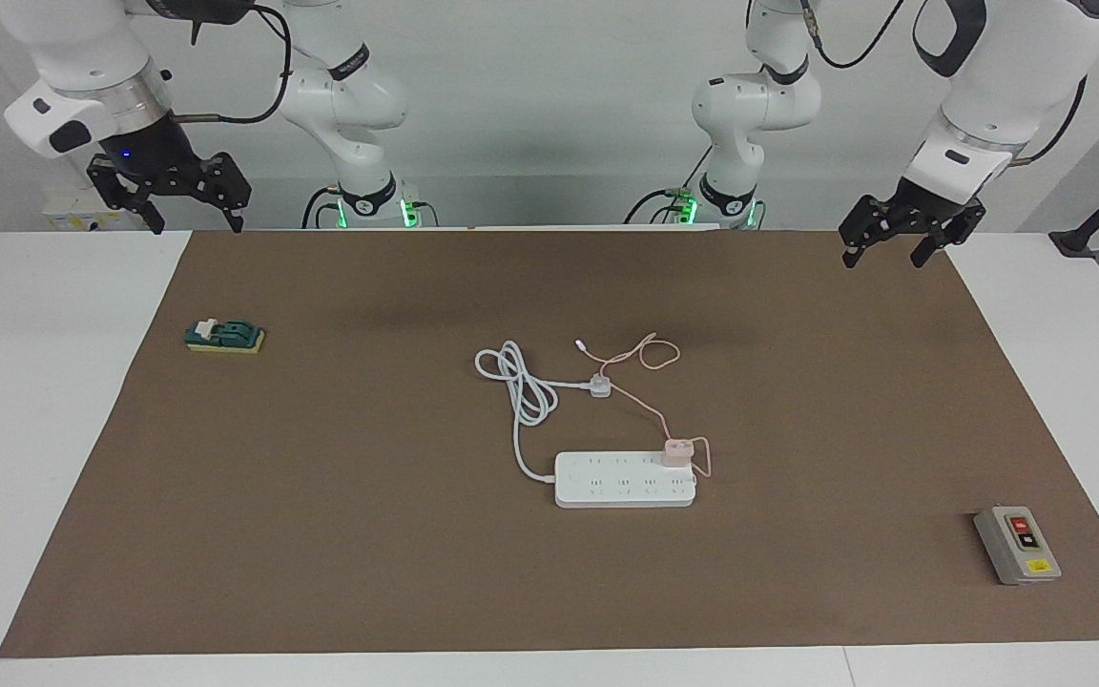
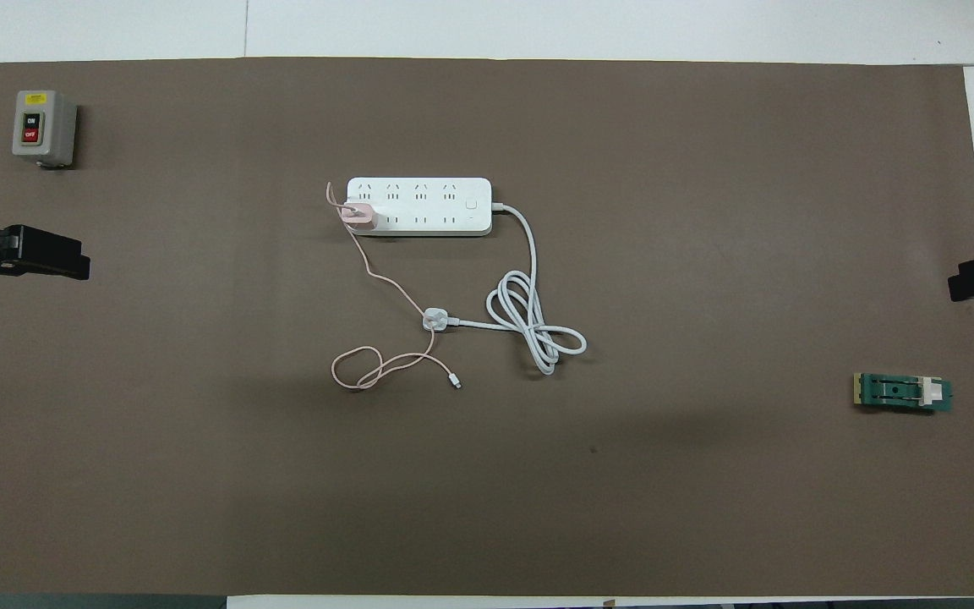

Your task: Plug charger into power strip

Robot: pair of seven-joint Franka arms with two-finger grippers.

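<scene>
The white power strip (image 1: 626,480) lies flat in the middle of the brown mat and also shows in the overhead view (image 2: 419,205). The pale pink charger (image 1: 678,450) stands on a socket in the row nearer to the robots, at the strip's end toward the left arm; it also shows in the overhead view (image 2: 358,215). Its thin pink cable (image 1: 650,355) trails toward the robots in a loose loop. My left gripper (image 1: 885,256) hangs open and empty over the middle of the mat's left side. My right gripper (image 1: 195,221) hangs open and empty over the middle of the mat's right edge.
The strip's thick white cord (image 1: 521,386) lies coiled nearer to the robots, ending in a white plug (image 1: 599,385). A grey box with red and black buttons (image 1: 1017,544) sits toward the left arm's end. A small green block (image 1: 225,336) sits toward the right arm's end.
</scene>
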